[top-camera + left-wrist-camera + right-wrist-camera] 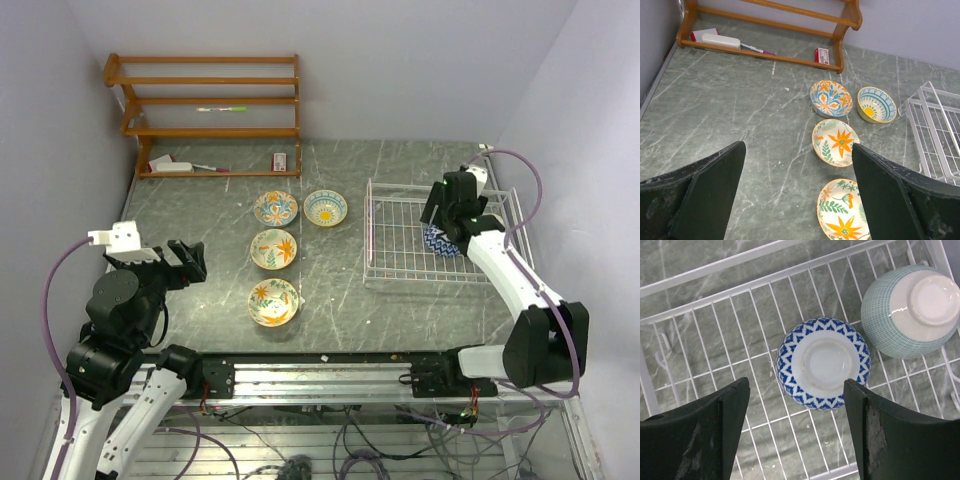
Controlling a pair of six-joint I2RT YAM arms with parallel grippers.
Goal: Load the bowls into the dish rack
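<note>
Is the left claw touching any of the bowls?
Apart. The top view shows bare table between the left claw and the nearest bowl.

Both arms stand on black mounting blocks on the silver rail (320, 378). The left arm (118, 310), at the rail's left end, has fat, round black joint housings joined by white links, and a white boxy piece near its tip. The right arm (505, 272), at the rail's right end, has a long white link between black joints. A lilac cable (52, 300) loops beside each arm. The left gripper (799, 146) and right gripper (797, 385) have broad, black, wedge-shaped fingers (700, 435), scuffed pale grey along the edges.
</note>
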